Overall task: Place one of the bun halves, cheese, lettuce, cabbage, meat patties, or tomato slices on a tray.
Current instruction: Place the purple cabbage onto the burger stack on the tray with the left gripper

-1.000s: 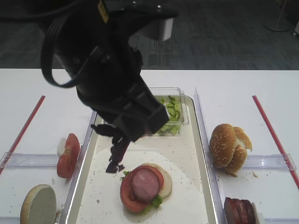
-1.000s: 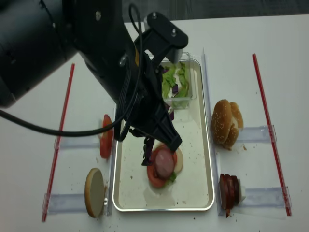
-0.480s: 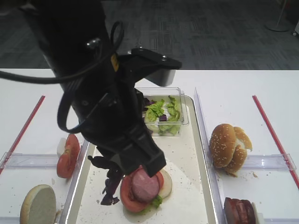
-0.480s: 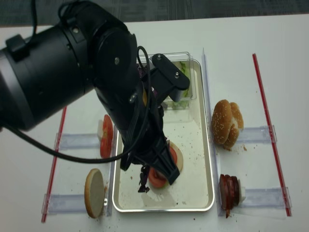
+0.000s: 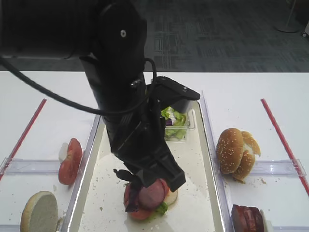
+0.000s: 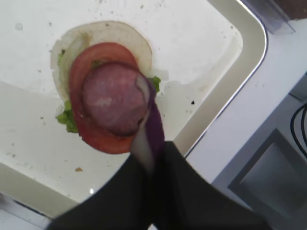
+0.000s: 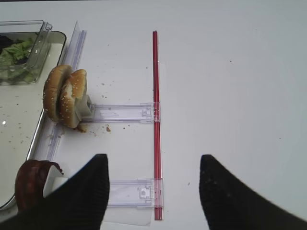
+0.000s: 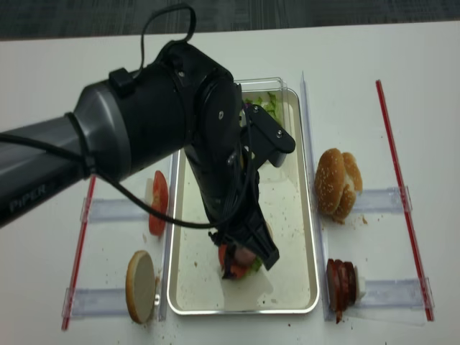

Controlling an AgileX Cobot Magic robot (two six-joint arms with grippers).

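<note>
My left gripper [image 6: 151,148] is shut on a strip of purple cabbage [image 6: 154,123], which hangs over the edge of a meat patty [image 6: 112,98]. The patty lies on a tomato slice [image 6: 82,72], green lettuce [image 6: 64,117] and a cut-face bun half [image 6: 103,32] stacked on the tray [image 6: 225,100]. From above, the cabbage [image 5: 129,200] dangles at the stack's left side, near the tray's [image 5: 87,159] front. Off to the right, my right gripper [image 7: 153,191] stands open above the bare white table with nothing between its fingers.
A clear tub [image 5: 177,123] of lettuce and cabbage sits at the tray's far end. Sesame bun halves [image 5: 236,152] and meat patties [image 5: 246,217] stand in holders on the right. On the left are tomato slices [image 5: 70,159] and a bun half [image 5: 39,211]. Red strips [image 5: 280,140] mark the sides.
The left arm has carried the purple cabbage from the tray's middle toward its front, lowering it onto the stack. The right gripper has stayed still and open.
</note>
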